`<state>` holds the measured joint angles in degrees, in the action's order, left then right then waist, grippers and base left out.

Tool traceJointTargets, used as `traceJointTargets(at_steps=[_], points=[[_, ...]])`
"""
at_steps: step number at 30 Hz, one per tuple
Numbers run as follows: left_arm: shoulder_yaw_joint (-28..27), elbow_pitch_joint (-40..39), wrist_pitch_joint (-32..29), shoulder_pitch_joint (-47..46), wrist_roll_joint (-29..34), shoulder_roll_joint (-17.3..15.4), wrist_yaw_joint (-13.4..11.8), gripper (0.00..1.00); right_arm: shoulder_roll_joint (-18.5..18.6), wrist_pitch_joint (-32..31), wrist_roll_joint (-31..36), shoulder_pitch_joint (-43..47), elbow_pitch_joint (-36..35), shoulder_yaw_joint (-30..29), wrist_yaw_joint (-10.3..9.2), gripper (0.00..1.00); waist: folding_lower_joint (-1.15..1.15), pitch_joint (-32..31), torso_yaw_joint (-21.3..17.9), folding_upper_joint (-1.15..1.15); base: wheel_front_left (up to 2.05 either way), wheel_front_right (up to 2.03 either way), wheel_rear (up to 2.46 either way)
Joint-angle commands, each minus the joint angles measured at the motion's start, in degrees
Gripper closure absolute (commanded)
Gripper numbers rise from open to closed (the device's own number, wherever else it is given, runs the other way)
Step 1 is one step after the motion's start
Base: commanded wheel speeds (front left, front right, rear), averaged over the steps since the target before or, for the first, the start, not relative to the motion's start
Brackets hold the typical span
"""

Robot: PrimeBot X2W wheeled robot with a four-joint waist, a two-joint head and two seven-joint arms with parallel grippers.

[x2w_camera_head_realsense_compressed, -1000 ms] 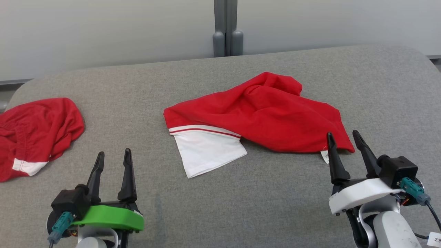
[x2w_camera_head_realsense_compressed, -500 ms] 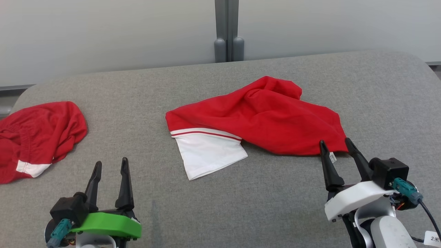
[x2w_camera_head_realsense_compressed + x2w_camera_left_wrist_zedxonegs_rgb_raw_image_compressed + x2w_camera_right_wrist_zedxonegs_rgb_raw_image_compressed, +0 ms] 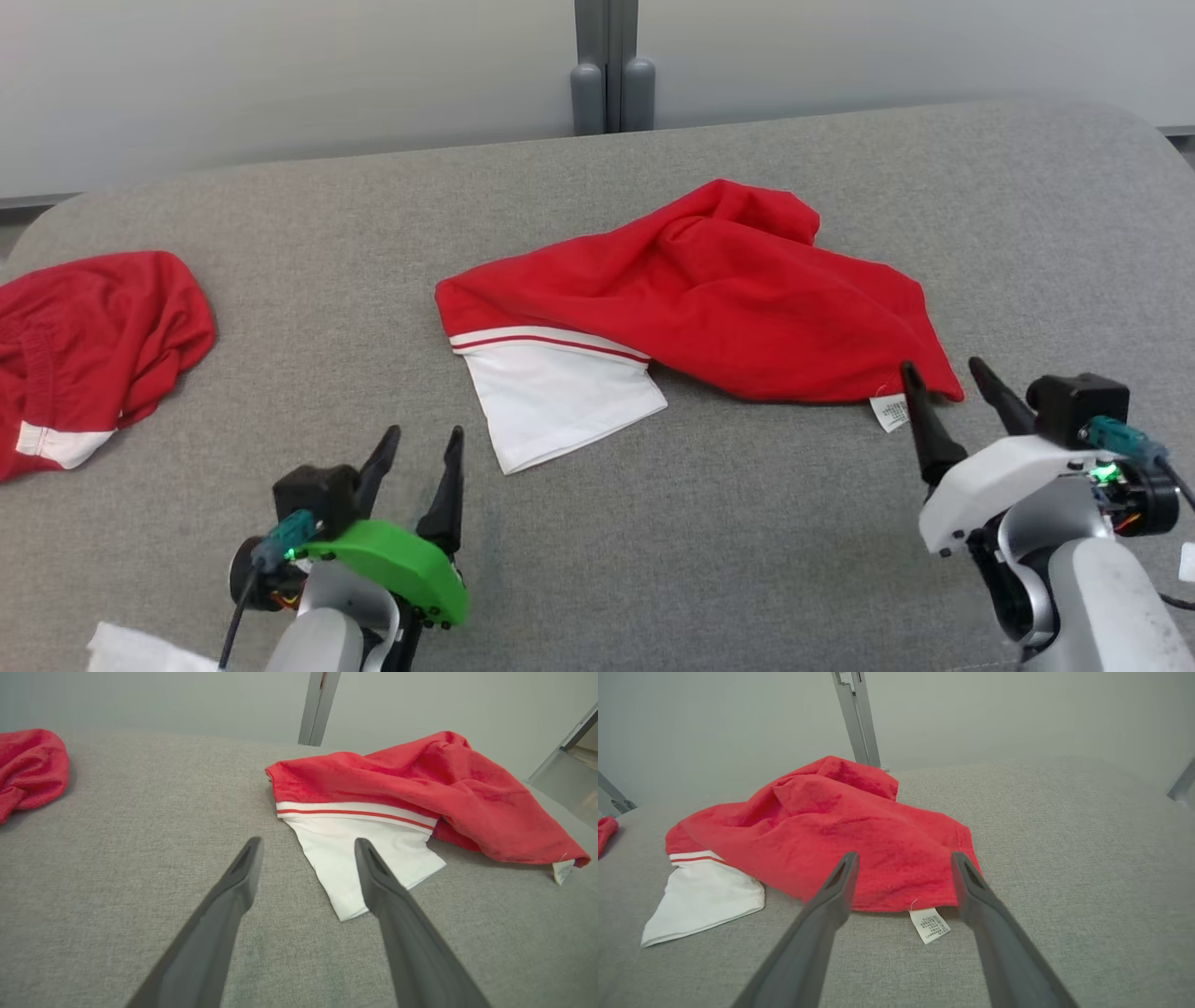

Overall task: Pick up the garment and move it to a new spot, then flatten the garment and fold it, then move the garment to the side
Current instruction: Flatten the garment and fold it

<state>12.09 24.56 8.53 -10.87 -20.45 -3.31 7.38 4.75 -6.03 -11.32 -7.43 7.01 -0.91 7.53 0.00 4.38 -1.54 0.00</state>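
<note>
Head view: left gripper (image 3: 424, 434) and right gripper (image 3: 941, 366) spread wide, empty. Pinch garment (image 3: 709, 299) corners nearest table's (image 3: 747, 523) front edge, catching every layer.

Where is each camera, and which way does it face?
Head view: on the head, facing forward and down at the grey fabric table; left claw and right claw show.
Left wrist view: left wrist, along its dark fingers toward the crumpled red-and-white cloth garment.
Right wrist view: right wrist, along its fingers toward the garment; both wrist views share its white label.
</note>
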Motion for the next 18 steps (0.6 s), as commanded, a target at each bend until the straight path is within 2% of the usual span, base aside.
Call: traceJointTargets(at_steps=[1, 4, 9, 14, 18], points=[[0.6, 1.3, -1.7, -1.8, -0.3, -0.3, 0.1, 0.00, 0.4, -1.6, 0.7, -1.6, 0.6, -1.3, -0.08, 0.00, 0.00, 1.3, -0.3, 0.00, 0.00, 0.00, 0.00], [2.8, 4.8, -6.3, -5.5, -1.0, 0.1, -0.5, 0.00, 0.5, -6.1, 1.8, -4.5, 3.0, -3.5, -0.07, 0.00, 0.00, 3.2, -0.9, 0.00, 0.00, 0.00, 0.00], [6.0, 8.9, -10.7, -10.2, -3.1, 0.3, -2.3, 0.00, -0.1, -9.5, 2.8, -9.4, 8.2, -7.1, -0.07, 0.00, 0.00, 6.4, -1.4, 0.00, 0.00, 0.00, 0.00], [10.7, 10.8, -12.2, -13.3, -7.0, 0.3, -3.7, 0.00, -0.6, -9.0, 3.3, -13.6, 13.4, -8.8, -0.07, 0.00, 0.00, 9.1, -1.6, 0.00, 0.00, 0.00, 0.00], [13.3, 12.1, -12.6, -15.1, -9.0, 0.3, -6.4, 0.00, -0.7, -7.8, 4.8, -16.5, 17.7, -9.3, -0.07, 0.00, 0.00, 10.8, -1.4, 0.00, 0.00, 0.00, 0.00]])
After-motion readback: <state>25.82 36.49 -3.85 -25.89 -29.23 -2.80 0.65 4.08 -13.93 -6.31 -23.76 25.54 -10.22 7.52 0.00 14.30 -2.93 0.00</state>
